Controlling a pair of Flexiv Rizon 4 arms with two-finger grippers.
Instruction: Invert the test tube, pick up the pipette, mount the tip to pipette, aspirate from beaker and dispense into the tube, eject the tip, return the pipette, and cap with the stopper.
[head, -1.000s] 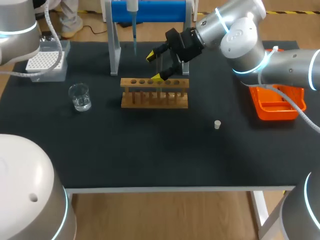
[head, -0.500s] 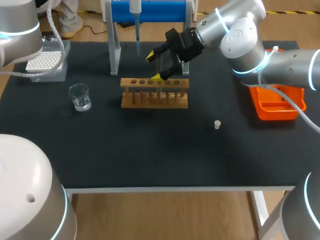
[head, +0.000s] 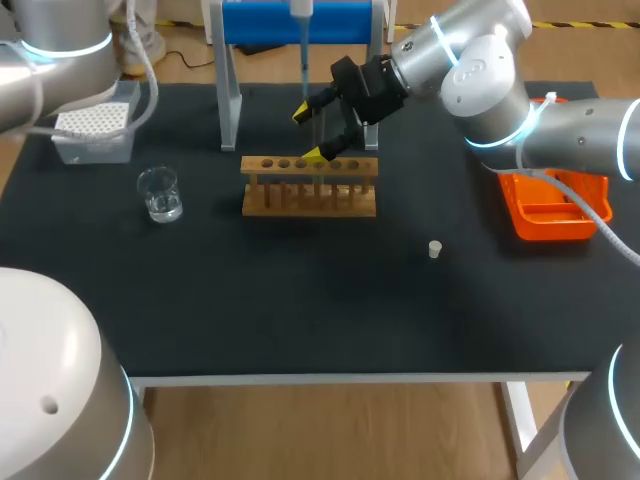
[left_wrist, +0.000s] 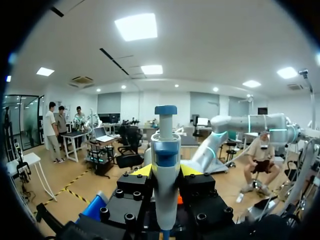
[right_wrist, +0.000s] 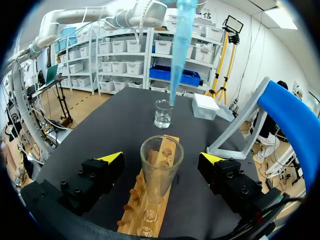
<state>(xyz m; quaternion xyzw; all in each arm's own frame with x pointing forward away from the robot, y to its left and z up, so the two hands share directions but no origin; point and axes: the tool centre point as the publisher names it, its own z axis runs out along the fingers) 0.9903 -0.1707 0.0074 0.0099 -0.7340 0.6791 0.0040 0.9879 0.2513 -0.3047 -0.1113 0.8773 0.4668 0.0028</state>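
Observation:
My left gripper (left_wrist: 166, 171) is shut on the white and blue pipette (left_wrist: 166, 165). In the head view the pipette (head: 302, 40) hangs above the table's back, its long tip pointing down just behind the rack. A clear test tube (right_wrist: 161, 167) stands upright, mouth up, in the wooden rack (head: 310, 188). My right gripper (head: 311, 132) is open, with one finger on each side of the tube and clear gaps to it. In the right wrist view the pipette tip (right_wrist: 179, 45) hangs ahead of the right gripper (right_wrist: 161, 159), above the beaker (right_wrist: 163, 114).
The beaker (head: 160, 194) stands left of the rack and holds clear liquid. A tip box (head: 93, 126) sits at the back left, a blue and white stand (head: 230, 90) behind the rack. A small white stopper (head: 434, 249) lies right of centre, near an orange tray (head: 552, 208).
The left arm has carried the pipette to the right along the back, from left of the rack's middle to just behind the right gripper. The right arm has kept still.

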